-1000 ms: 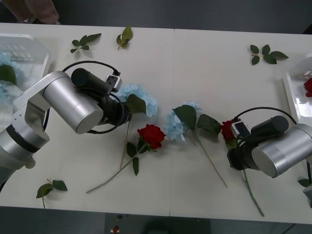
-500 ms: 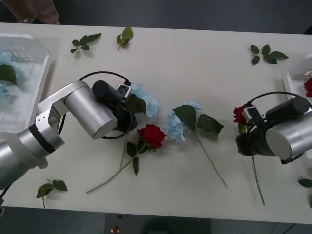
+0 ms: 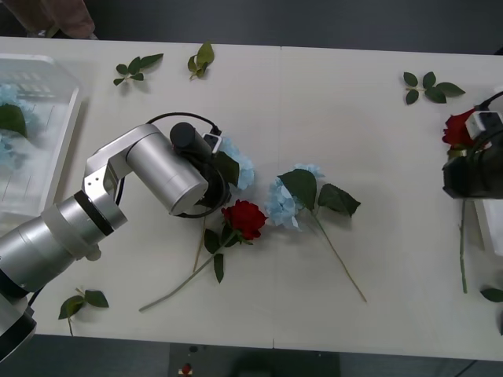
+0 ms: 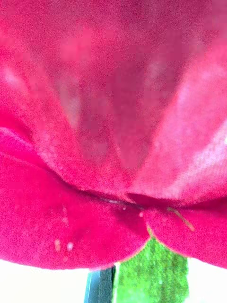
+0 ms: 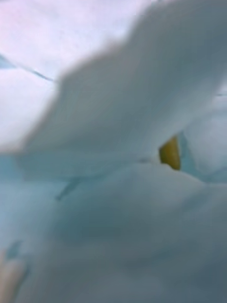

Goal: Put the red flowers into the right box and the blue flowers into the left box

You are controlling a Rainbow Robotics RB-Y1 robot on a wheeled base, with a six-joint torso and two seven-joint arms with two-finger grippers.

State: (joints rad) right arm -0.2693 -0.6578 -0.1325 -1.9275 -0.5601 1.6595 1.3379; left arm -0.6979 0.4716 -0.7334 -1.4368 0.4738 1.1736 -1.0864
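Observation:
My right gripper [image 3: 462, 155] is at the table's right edge, shut on a red flower [image 3: 457, 129] just below the bloom. Its stem hangs down toward the front edge, and its petals [image 4: 113, 132] press close in the right wrist view. Another red flower [image 3: 244, 217] lies mid-table beside a blue flower [image 3: 283, 201]. My left gripper [image 3: 214, 162] is down on a second blue flower [image 3: 238, 163], whose pale petals [image 5: 113, 189] crowd the left wrist view. The left box [image 3: 55, 141] at far left holds blue flowers [image 3: 9, 118]. A strip of the right box [image 3: 492, 229] shows behind the right arm.
Loose green leaf sprigs lie at the back left [image 3: 135, 68], back middle [image 3: 200, 60], back right [image 3: 428, 86] and front left [image 3: 82, 302]. A seam runs across the white table [image 3: 354, 141] near its middle.
My right gripper has carried the red flower to the right and toward the back, lifting its stem off the table. My left arm has swung right and settled lower over the blue flower.

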